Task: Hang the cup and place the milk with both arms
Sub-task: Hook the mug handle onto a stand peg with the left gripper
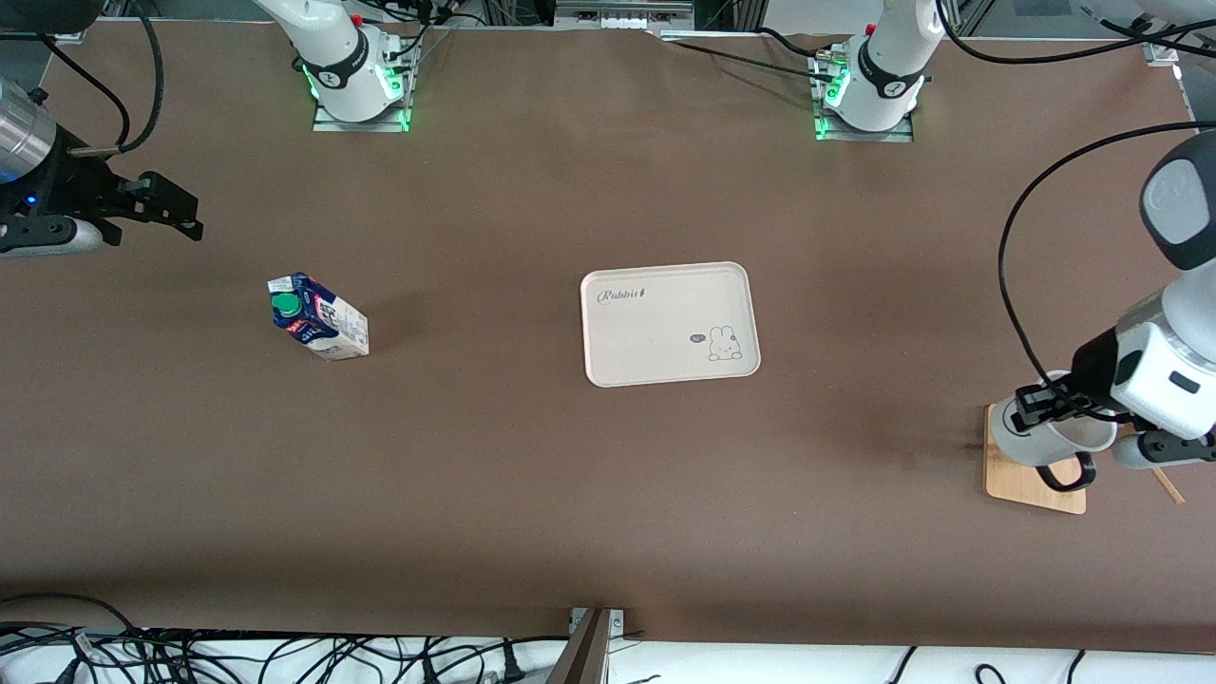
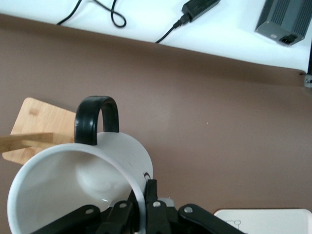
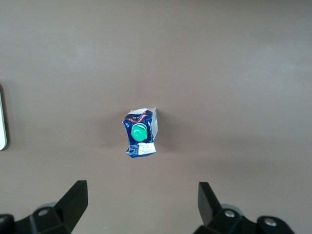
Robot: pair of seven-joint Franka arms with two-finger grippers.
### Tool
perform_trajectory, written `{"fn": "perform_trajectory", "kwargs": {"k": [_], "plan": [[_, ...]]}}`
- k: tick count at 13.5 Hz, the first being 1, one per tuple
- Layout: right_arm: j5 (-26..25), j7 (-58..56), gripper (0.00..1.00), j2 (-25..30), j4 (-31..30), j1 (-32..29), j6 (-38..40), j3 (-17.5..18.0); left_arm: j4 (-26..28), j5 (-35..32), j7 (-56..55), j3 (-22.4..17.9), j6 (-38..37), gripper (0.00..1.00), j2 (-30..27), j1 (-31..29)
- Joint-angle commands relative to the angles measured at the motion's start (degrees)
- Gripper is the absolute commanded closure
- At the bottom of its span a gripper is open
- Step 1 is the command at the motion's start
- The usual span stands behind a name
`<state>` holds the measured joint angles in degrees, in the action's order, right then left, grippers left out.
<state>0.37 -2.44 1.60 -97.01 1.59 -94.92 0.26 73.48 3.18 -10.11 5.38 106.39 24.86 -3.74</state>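
Observation:
The cup (image 1: 1045, 443), a white mug with a black handle (image 1: 1070, 472), is tilted in my left gripper (image 1: 1039, 403), whose fingers are shut on its rim. It hangs over the wooden rack base (image 1: 1031, 486) at the left arm's end of the table. In the left wrist view the cup (image 2: 78, 185) takes up the lower left of the frame, with the gripper (image 2: 144, 197) pinching its wall and a wooden peg (image 2: 27, 141) beside the rim. The milk (image 1: 318, 316) stands on the table toward the right arm's end. My right gripper (image 1: 166, 211) is open and empty in the air; its view shows the milk (image 3: 140, 132) below the gripper (image 3: 144, 195).
A cream tray (image 1: 670, 366) with a rabbit drawing lies at the table's middle; its corner shows in the left wrist view (image 2: 263, 222) and its edge in the right wrist view (image 3: 1, 122). Cables run along the table's front edge.

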Motion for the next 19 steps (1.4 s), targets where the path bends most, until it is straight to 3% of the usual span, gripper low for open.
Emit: {"fn": "perform_trajectory", "kwargs": {"k": [1, 11, 16, 19], "plan": [[-0.89, 0.16, 0.0, -0.46, 1.82, -1.24, 0.87, 0.97, 0.09, 1.04, 0.97, 0.77, -2.59, 1.0, -1.04, -1.09], [-0.81, 0.16, 0.0, -1.42, 2.0, -1.06, 1.14, 1.15, 0.7, 2.17, 5.28, 0.68, -7.5, 1.0, -2.98, -4.52], [-0.81, 0.16, 0.0, -1.51, 2.0, -1.15, 0.79, 1.15, 1.23, 5.7, 6.68, 0.68, -10.32, 1.0, -2.89, -9.79], [-0.81, 0.16, 0.0, -1.51, 2.0, -1.15, 0.87, 1.15, 1.06, 5.7, 13.44, 0.68, -9.71, 1.0, -2.45, -11.64]]}}
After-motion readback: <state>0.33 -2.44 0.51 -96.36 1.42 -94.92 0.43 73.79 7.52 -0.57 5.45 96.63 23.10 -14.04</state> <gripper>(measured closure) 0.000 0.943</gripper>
